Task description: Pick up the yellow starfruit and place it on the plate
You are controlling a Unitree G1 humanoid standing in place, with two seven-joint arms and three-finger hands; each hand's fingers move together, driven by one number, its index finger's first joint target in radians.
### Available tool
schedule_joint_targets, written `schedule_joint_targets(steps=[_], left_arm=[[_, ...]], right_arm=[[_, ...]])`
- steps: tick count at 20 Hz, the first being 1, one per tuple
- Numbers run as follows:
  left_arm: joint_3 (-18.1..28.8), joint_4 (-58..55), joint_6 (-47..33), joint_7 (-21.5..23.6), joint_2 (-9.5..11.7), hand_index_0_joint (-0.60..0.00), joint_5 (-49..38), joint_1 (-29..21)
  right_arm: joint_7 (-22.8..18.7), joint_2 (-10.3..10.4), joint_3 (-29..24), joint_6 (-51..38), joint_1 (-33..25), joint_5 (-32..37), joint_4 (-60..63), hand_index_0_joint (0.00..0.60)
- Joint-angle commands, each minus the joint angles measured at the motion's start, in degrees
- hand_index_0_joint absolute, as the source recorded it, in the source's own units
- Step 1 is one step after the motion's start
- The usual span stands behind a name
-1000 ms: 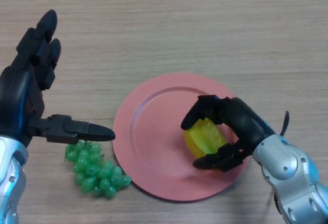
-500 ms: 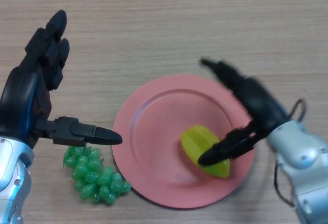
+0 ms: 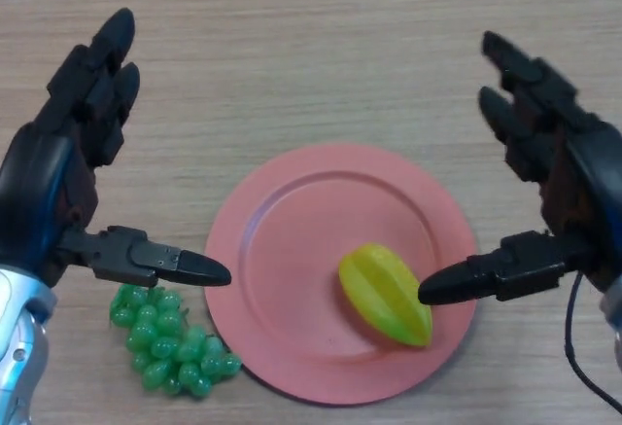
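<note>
The yellow starfruit (image 3: 385,294) lies on the right half of the pink plate (image 3: 292,260), free of both hands. My right hand (image 3: 569,177) is open, raised at the plate's right side, its thumb (image 3: 486,277) pointing left just beside the starfruit. My left hand (image 3: 53,177) is open at the plate's left, its thumb (image 3: 160,262) pointing toward the plate's rim.
A bunch of green grapes (image 3: 167,337) lies on the wooden table (image 3: 321,46) just left of the plate, under my left thumb.
My right hand let go of the starfruit, opened, and lifted up and to the right. The starfruit now lies on the plate. My left hand shifted slightly.
</note>
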Motion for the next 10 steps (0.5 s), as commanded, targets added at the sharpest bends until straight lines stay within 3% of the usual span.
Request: schedule_joint_targets(steps=[1,6,10], left_arm=[[4.1,-3.8,-4.7,1.1,1.9,0.0,-0.9,-1.1],[6.9,-3.5,-5.9,-1.2,3.2,0.0,0.5,-0.9],[8.9,-2.3,-7.7,0.0,3.6,0.0,-0.9,-0.9]], right_arm=[[-1.4,-1.2,-1.2,-8.8,-0.7,2.6,-4.5,0.0],[-0.2,-1.4,-1.1,-12.4,0.4,0.8,-4.6,0.0],[-0.5,-1.4,-1.3,-13.2,0.4,1.1,-3.8,0.0]])
